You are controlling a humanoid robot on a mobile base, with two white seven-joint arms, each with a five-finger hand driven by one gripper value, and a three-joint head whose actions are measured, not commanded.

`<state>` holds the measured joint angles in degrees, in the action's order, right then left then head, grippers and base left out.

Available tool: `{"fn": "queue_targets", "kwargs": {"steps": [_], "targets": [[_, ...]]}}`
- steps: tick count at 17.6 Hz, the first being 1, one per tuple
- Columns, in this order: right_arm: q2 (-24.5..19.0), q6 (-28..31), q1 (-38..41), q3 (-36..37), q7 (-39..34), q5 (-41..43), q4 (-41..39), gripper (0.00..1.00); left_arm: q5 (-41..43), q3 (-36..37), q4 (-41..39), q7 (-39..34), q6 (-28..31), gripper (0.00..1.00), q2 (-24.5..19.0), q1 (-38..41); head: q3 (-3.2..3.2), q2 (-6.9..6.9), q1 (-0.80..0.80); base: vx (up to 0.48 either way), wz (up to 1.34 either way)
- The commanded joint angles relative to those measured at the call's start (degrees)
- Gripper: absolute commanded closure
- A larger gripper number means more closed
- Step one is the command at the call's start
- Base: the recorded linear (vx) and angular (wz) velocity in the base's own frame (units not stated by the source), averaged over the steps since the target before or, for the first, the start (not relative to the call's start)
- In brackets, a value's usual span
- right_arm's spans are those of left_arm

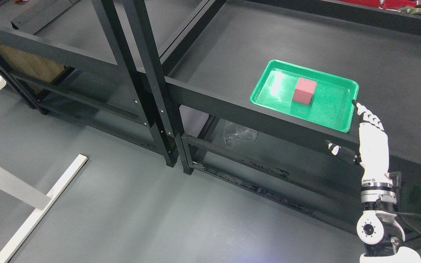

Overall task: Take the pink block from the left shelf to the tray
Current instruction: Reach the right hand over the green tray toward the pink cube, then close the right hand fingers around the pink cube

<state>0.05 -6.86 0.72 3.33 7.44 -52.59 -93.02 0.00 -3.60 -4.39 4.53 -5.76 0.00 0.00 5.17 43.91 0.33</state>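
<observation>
Head view: the pink cube-shaped block sits inside the shallow green plastic tray, at about the tray's middle, resting flat on one face. The tray lies on the dark top of the right-hand black metal shelf unit. The other black metal shelf unit, at about 9 o'clock from the tray, shows nothing pink on the parts visible here. Judged from this, the block is not yet where the task wants it.

The white right hand comes up from 5 o'clock and stands just off the tray's 4 o'clock corner, its fingers stretched out nearly straight and holding nothing. It is apart from the block. The left hand does not show.

The block looks stiff, with flat matte faces and crisp edges, probably light, foam or painted wood, so it should neither deform nor slip much. Two opposite side faces, pinched from above, would give the surest hold.

A crumpled clear plastic bag lies on the lower level, at 7 o'clock from the tray. The grey floor spreads below.
</observation>
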Motion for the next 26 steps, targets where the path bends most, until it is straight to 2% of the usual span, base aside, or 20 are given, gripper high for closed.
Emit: {"fn": "queue_targets", "kwargs": {"steps": [1,9,14,18,23,26], "targets": [[1.1,0.1,1.13,-0.69,-3.64,1.09,1.34,0.03,0.09,0.0,0.0,0.04,-0.04,0.0,-1.0,0.53,0.0,0.0,0.0,0.216,0.06],[1.54,0.36,1.48,-1.93,-6.29,0.74,1.7,0.03,0.09,0.0,0.0,0.04,-0.04,0.0,-1.0,0.53,0.0,0.0,0.0,0.211,0.04],[1.8,3.34,0.25,-3.24,-8.14,0.38,4.5,0.03,0.09,0.0,0.0,0.04,-0.04,0.0,-1.0,0.53,0.0,0.0,0.0,0.211,0.01],[4.08,5.98,-0.37,-6.14,-8.58,0.21,6.35,0.03,0.09,0.0,0.0,0.04,-0.04,0.0,-1.0,0.53,0.0,0.0,0.0,0.177,0.01],[7.77,5.37,1.12,-6.23,-8.67,0.91,6.8,0.03,0.09,0.0,0.0,0.04,-0.04,0.0,-1.0,0.53,0.0,0.0,0.0,0.143,0.01],[8.56,5.19,2.09,-6.23,-8.67,1.17,6.71,0.02,0.09,0.0,0.0,0.04,-0.04,0.0,-1.0,0.53,0.0,0.0,0.0,0.105,0.02]]}}
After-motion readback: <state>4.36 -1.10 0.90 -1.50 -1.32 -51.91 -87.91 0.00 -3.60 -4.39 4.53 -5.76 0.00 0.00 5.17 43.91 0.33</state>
